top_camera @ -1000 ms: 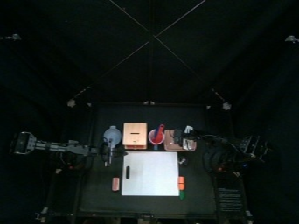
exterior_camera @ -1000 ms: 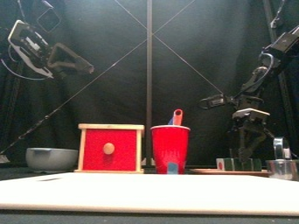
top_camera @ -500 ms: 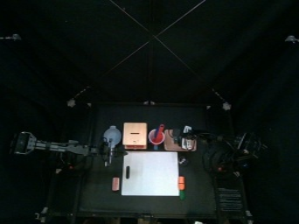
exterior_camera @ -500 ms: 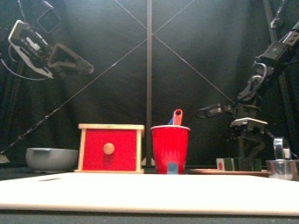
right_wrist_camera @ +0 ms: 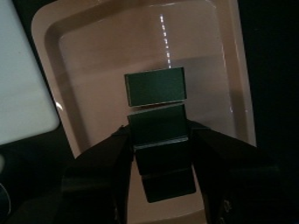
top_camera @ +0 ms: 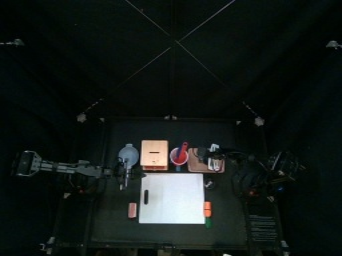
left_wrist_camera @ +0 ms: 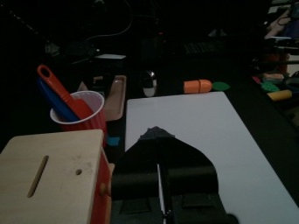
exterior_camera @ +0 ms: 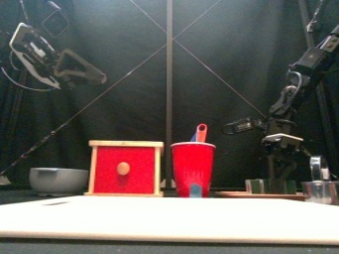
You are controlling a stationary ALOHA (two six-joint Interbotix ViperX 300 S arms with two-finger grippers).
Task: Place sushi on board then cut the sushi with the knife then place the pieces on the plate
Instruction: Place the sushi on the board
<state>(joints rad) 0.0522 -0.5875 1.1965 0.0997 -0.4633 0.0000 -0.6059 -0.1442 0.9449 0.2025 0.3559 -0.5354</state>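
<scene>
The dark green sushi roll (right_wrist_camera: 160,87) lies lengthwise on the pink tray (right_wrist_camera: 82,70) at the table's right. My right gripper (right_wrist_camera: 160,131) is down over it, a jaw pressed to each side of the roll's near blocks. From the front, the right gripper (exterior_camera: 276,161) hangs just above the tray (exterior_camera: 265,194). The white board (top_camera: 175,198) lies bare in the middle. Beside the tray, the red cup (top_camera: 178,155) holds a blue and a red knife (left_wrist_camera: 52,83). My left gripper (left_wrist_camera: 158,133) is shut on nothing, above the board's left edge.
A wooden box (top_camera: 154,153) with a red drawer front stands left of the cup, with the blue-grey bowl (exterior_camera: 58,180) further left. Small orange toys (top_camera: 132,209) (top_camera: 207,208) lie beside the board. A metal cutter (exterior_camera: 318,189) sits at the far right.
The right gripper has come down onto the tray over the sushi roll, mostly in the first half second. The left arm has not moved.
</scene>
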